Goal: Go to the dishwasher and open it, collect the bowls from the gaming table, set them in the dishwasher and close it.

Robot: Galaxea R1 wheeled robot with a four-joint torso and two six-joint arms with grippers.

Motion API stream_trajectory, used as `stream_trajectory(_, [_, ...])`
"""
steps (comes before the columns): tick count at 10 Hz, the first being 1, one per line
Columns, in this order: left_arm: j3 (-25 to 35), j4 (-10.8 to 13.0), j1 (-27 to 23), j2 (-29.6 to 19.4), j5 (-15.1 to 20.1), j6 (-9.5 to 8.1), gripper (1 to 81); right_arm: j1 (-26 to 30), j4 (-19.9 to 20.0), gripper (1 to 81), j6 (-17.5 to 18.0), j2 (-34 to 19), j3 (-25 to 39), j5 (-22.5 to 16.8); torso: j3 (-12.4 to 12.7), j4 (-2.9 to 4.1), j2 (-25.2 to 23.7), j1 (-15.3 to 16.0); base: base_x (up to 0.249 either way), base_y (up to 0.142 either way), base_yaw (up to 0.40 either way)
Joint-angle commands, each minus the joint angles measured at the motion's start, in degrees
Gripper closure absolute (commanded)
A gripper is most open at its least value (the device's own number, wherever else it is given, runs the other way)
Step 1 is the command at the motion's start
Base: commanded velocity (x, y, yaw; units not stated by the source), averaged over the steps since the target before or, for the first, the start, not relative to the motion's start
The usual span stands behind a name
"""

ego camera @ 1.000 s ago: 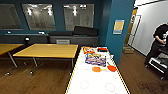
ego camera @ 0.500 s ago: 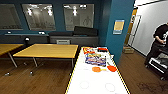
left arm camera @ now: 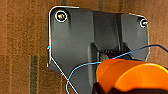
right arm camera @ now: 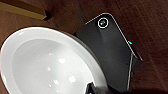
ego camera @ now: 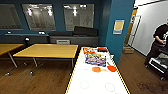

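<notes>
Gaming table: the long white-topped gaming table (ego camera: pixel 96 80) runs straight ahead from the head camera, yellow-edged rim on its sides, faint circles printed on the near end.
On the table: two flat orange round things (ego camera: pixel 96 69) sit side by side mid-table; from here they cannot be told as bowls or discs. Just beyond them lies a colourful game box (ego camera: pixel 95 60), and at the far end a red object (ego camera: pixel 102 49).
Orange bowl: in the left wrist view an orange bowl (left arm camera: pixel 130 75) looms right up against the camera, in front of the robot's dark plate, wooden floor behind, a thin blue cable (left arm camera: pixel 82 67) looping across.
White bowl: in the right wrist view a glossy white bowl (right arm camera: pixel 45 65) sits close under the camera, above dark wood floor.
Left gripper: fingers not made out; whether it has hold of the orange bowl, I cannot tell.
Right gripper: same story, grip on the white bowl cannot be told.
Room: yellow-topped tables (ego camera: pixel 47 50) to the left, teal walls with dark windows behind.
Person: a person in a black shirt (ego camera: pixel 160 42) stands at far right beside a dark cart.
</notes>
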Motion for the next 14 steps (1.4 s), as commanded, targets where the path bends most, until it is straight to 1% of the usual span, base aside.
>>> stream_trajectory(1, [-8.61,-18.84,-1.65,3.69,1.87,18.24,81.1,3.10,-0.96,81.1,-0.15,-1.30,-0.18,-2.78,0.00,0.00,0.00,0.00,0.000,0.000,0.000])
stream_trajectory(2, [-11.18,-20.63,-1.56,5.28,2.05,21.01,81.1,3.09,-0.96,81.1,-0.23,-1.21,-0.45,-2.78,0.00,0.00,-0.02,0.00,0.000,0.000,0.000])
stream_trajectory(3, [-14.06,-21.16,-0.77,6.85,1.70,21.89,81.1,3.01,-0.96,81.1,-0.23,-0.94,-0.71,-2.78,0.00,0.00,-0.02,0.00,0.000,0.000,0.000])
stream_trajectory(4, [-16.90,-20.55,-0.68,7.66,1.96,22.15,81.1,3.09,-0.96,81.1,-0.23,-0.86,-0.71,-2.78,0.00,0.00,-0.02,0.00,0.000,0.000,0.000])
stream_trajectory(5, [-16.37,-19.07,-0.59,7.66,1.26,23.63,81.1,3.10,-0.96,81.1,-0.23,-0.60,-0.98,-2.78,0.00,0.00,-0.02,0.00,0.000,0.000,0.000])
stream_trajectory(6, [-16.02,-18.62,-0.59,7.48,0.65,24.17,81.1,3.01,-0.96,81.1,-0.23,-0.50,-1.07,-2.78,0.00,0.00,-0.02,0.00,0.000,0.000,0.000])
stream_trajectory(7, [-16.11,-18.17,-0.67,7.39,-1.29,24.96,81.1,3.01,-1.23,81.1,-0.23,-0.50,-1.42,-2.78,0.02,0.00,-0.02,0.00,0.000,0.000,0.000])
stream_trajectory(8, [-16.63,-17.21,-1.03,8.19,-1.91,25.40,81.1,3.01,-1.31,81.1,-0.23,-0.50,-1.59,-2.78,0.02,0.00,-0.02,0.00,0.000,0.000,0.000])
stream_trajectory(14, [-16.72,-17.21,-1.29,9.24,-2.26,25.40,81.1,2.31,-3.42,81.1,-0.23,-0.33,-1.77,-2.78,0.02,0.00,-0.04,0.00,0.000,0.000,0.000])
